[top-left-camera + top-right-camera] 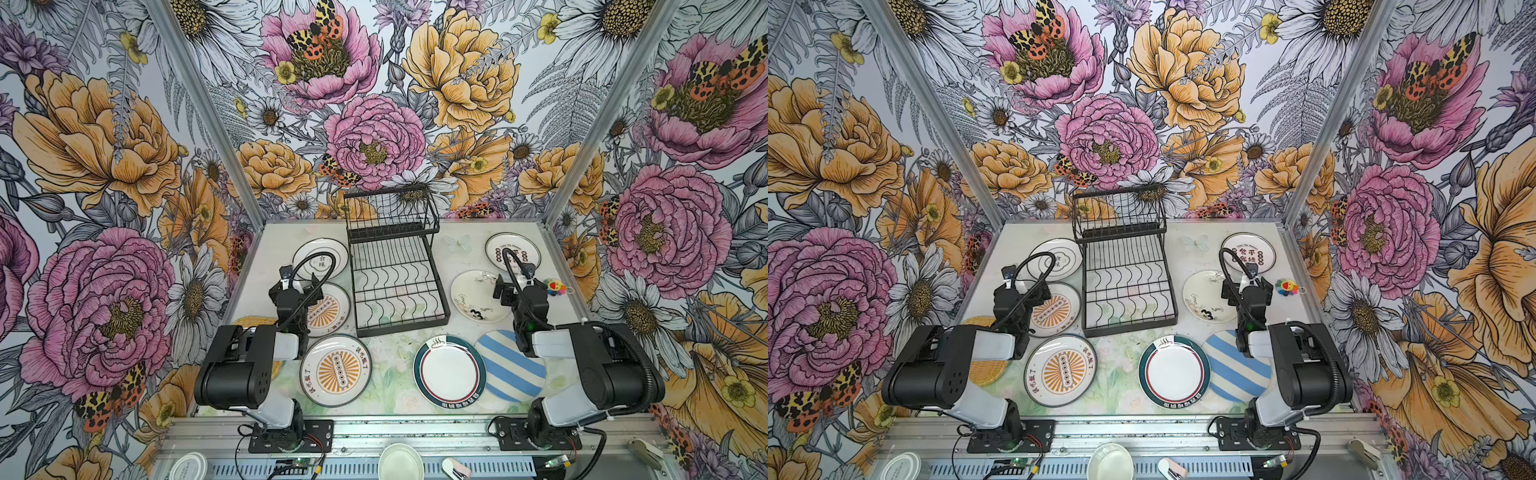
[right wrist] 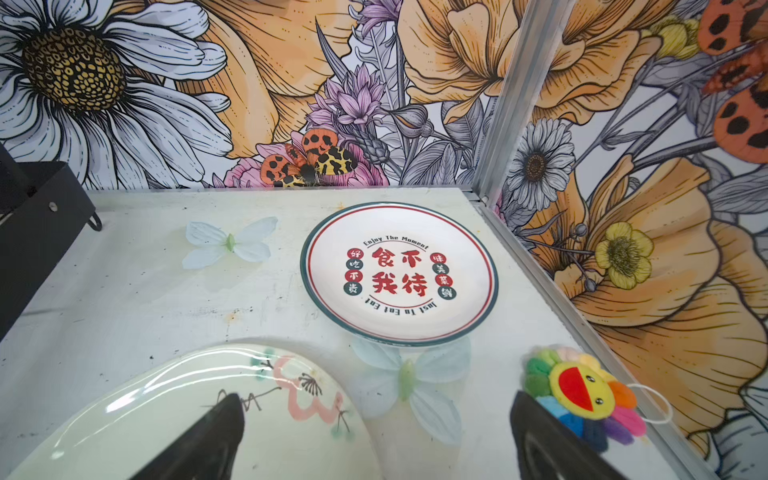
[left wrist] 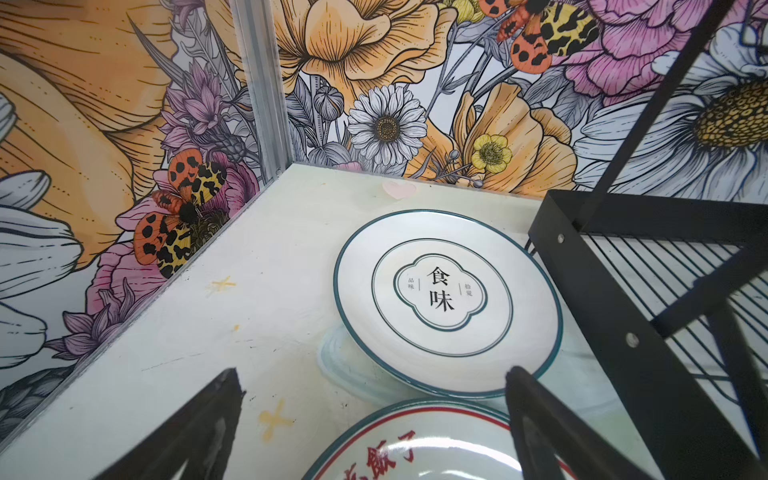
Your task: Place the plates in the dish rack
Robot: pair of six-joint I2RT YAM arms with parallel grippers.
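- Left gripper [image 3: 374, 374]: jaws stand wide with nothing between them. It hangs over the far rim of an orange-sunburst plate [image 3: 415, 451].
- Right gripper [image 2: 376, 397]: jaws equally wide and empty. One finger is above a glossy doodle plate [image 2: 187, 399], the other just beside a rainbow plush flower [image 2: 582, 390].
- Just past the left jaws lies a white plate with a thin teal ring and black characters [image 3: 446, 299], flat and close beside the dish rack [image 1: 395, 266].
- Past the right jaws sits a red-lettered plate [image 2: 399, 272] near the back corner.
- The rack is black wire, with a narrow slotted upper tier and a wider lower tier of wavy wires. It stands mid-table and holds nothing.
- Further out, on the near side, lie a second sunburst plate [image 1: 336, 370], a teal-rimmed plate [image 1: 449, 370] overlapping a blue-white striped plate [image 1: 511, 365], and a yellow woven tray [image 1: 986, 365] partly hidden under the left arm.
- Step, as I judge it: the very start, choosing a first plate, with none loaded.
- The next move likely calls for a finger slipped under a rim. The plates are glazed, shallow and flat on the table, so a grip could slide. Each must then be tipped on edge to fit a slot.
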